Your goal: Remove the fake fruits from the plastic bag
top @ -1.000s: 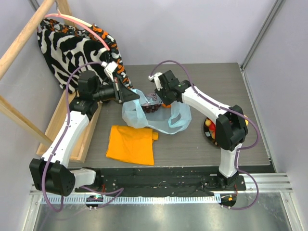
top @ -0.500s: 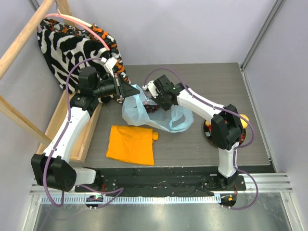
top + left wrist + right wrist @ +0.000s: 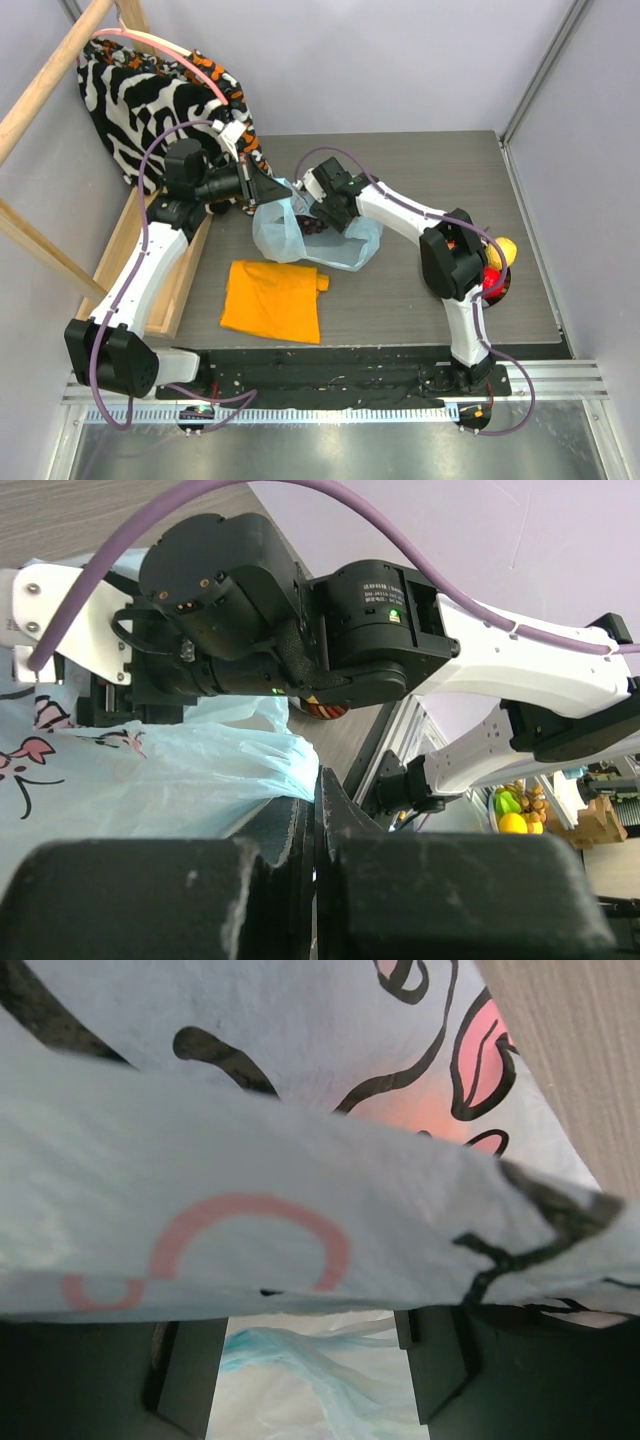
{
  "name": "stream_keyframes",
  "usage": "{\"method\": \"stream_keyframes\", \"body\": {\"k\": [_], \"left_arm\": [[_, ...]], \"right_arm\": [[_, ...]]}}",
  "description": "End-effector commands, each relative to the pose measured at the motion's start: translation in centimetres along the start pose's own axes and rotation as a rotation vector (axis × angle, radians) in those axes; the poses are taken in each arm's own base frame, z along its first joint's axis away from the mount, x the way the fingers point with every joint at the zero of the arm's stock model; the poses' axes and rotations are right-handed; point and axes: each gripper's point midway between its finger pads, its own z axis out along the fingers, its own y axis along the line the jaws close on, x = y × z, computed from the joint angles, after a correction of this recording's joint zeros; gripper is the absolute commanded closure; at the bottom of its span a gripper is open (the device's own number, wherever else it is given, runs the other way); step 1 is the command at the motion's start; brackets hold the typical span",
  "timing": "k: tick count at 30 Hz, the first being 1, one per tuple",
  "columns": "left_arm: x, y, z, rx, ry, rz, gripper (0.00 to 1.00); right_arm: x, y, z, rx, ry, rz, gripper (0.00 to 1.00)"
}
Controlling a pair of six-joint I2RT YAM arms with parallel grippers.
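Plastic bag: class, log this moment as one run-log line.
left jaws: shut on bag rim | right jaws: open at bag mouth | fruit: some out, by right arm

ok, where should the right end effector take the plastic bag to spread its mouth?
Probably the rim of the plastic bag on its right side, opposite where the left end effector is shut on the left rim. Come from above with the right end effector, jaws across the edge: the film is thin and limp, held up by the left end effector, so only a raised fold gives purchase.
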Motion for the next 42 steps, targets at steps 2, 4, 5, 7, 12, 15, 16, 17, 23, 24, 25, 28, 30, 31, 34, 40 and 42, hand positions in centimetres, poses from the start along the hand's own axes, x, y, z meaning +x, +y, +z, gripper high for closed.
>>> {"method": "stream_keyframes", "body": {"k": [2, 4, 5, 7, 12, 15, 16, 17, 23, 24, 25, 28, 30, 31, 34, 40, 42], "left_arm": [[0.2, -1.5, 0.2, 0.058, 0.010, 0.041, 1.00], [0.5, -1.7, 0.3, 0.067, 0.018, 0.040, 1.00], [0.6, -1.8, 0.3, 0.069, 0.021, 0.039, 1.00], [0.6, -1.9, 0.3, 0.072, 0.022, 0.039, 1.00], [0.5, -1.9, 0.4, 0.073, 0.020, 0.040, 1.00], [0.6, -2.0, 0.3, 0.075, 0.021, 0.037, 1.00], [0.7, -1.9, 0.3, 0.073, 0.020, 0.037, 1.00], [0.8, -1.9, 0.3, 0.073, 0.021, 0.036, 1.00], [0.7, -2.0, 0.3, 0.076, 0.019, 0.035, 1.00], [0.7, -2.0, 0.3, 0.077, 0.018, 0.036, 1.00], [0.7, -2.1, 0.2, 0.079, 0.017, 0.039, 1.00], [0.5, -2.3, 0.2, 0.080, 0.013, 0.043, 1.00], [0.5, -2.2, 0.2, 0.078, 0.011, 0.044, 1.00], [0.5, -2.1, 0.2, 0.077, 0.011, 0.041, 1.00], [0.5, -2.1, 0.2, 0.075, 0.007, 0.044, 1.00], [0.8, -2.0, 0.1, 0.072, 0.005, 0.047, 1.00], [0.7, -2.0, 0.1, 0.069, -0.001, 0.051, 1.00]], "right_arm": [[-2.3, -1.7, -0.3, 0.043, -0.065, -0.050, 0.32], [-2.6, -1.7, 0.1, 0.043, -0.069, -0.059, 0.32], [-2.4, -1.5, 0.7, 0.041, -0.057, -0.065, 0.32], [-2.9, -1.8, 0.8, 0.044, -0.061, -0.080, 0.32], [-3.2, -1.1, 1.8, 0.008, -0.057, -0.120, 0.35], [-2.8, -0.8, 2.4, -0.004, -0.039, -0.140, 0.37], [-2.8, -0.8, 2.5, -0.004, -0.036, -0.147, 0.37], [-2.8, -0.8, 2.7, -0.005, -0.031, -0.149, 0.38], [-2.6, -2.0, 4.4, 0.086, 0.026, -0.170, 0.42], [-2.8, -2.2, 4.6, 0.104, 0.032, -0.180, 0.42], [-2.7, -2.2, 4.8, 0.111, 0.042, -0.192, 0.43], [-2.1, -2.5, 5.5, 0.147, 0.081, -0.240, 0.46], [-1.8, -2.8, 5.8, 0.174, 0.104, -0.267, 0.57], [-1.9, -3.0, 5.9, 0.186, 0.102, -0.273, 0.62], [-2.0, -3.7, 5.8, 0.223, 0.092, -0.311, 0.80], [-2.2, -3.7, 3.5, 0.210, 0.027, -0.339, 0.98], [-1.8, -3.1, 2.8, 0.179, 0.011, -0.335, 0.98]]}}
